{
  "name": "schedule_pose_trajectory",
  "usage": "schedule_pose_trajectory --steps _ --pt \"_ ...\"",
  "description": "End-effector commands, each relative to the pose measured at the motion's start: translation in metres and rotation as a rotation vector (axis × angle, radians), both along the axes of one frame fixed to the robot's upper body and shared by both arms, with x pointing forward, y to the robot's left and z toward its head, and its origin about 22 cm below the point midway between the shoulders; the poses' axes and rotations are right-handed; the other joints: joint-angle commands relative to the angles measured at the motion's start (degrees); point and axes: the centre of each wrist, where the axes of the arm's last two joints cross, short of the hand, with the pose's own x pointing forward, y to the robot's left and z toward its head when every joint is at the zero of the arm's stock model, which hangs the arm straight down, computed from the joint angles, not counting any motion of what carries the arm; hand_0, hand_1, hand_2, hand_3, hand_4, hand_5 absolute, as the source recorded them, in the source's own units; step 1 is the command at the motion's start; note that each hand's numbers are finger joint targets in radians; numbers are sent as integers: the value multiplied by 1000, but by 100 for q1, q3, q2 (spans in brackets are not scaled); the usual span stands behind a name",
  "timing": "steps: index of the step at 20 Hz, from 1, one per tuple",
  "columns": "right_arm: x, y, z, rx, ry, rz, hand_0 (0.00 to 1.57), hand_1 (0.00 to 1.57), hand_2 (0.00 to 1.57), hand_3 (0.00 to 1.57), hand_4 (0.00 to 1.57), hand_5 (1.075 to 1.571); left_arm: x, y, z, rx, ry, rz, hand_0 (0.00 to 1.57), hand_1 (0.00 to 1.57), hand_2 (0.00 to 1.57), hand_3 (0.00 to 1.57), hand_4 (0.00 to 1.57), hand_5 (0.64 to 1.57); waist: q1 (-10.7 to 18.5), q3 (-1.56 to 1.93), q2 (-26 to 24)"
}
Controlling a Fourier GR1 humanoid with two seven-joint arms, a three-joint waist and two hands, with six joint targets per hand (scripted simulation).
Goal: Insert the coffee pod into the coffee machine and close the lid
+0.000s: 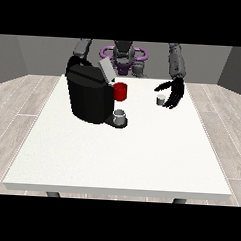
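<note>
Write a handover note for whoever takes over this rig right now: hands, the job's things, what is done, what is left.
Hand at the view's right: open, fingers spread beside the coffee pod, not holding it.
Other hand: hidden behind the coffee machine.
Pod stands on the white table, right of the machine.
Machine lid is raised. A grey cup sits on its tray.
Done: nothing yet.
Left: grasp pod, insert it, close lid.

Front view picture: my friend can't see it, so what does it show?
A robot's hand at the view's right hovers, fingers open, beside a small coffee pod on a white table. At the left stands a black coffee machine, lid up, with a red part and a cup.
</note>
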Motion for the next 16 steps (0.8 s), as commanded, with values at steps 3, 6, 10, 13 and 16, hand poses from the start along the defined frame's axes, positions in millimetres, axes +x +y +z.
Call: schedule_pose_trajectory --steps 3,6,10,13,16 --pt "3 3 9 -3 -23 22 0 0 0 0 393 1571 0 24 1 140 -28 -6 547 547 697 454 0 1571 -187 -2 112" --pt "-1 4 -5 13 8 16 0 0 0 0 435 1571 1 8 -10 150 -57 -21 673 673 809 551 0 1571 -151 -1 42" --pt "5 21 -3 11 5 1 0 0 0 0 476 1571 8 -11 -13 186 -109 -10 686 686 849 651 288 1571 -50 0 54" --pt "5 3 4 -10 17 26 0 0 0 0 527 1571 9 3 -11 184 -98 -9 824 824 972 737 389 1571 -142 0 -54" --pt "5 10 4 18 16 15 0 0 0 0 524 1571 4 -4 -22 245 -149 -18 971 971 1086 863 323 1571 -177 -1 26"
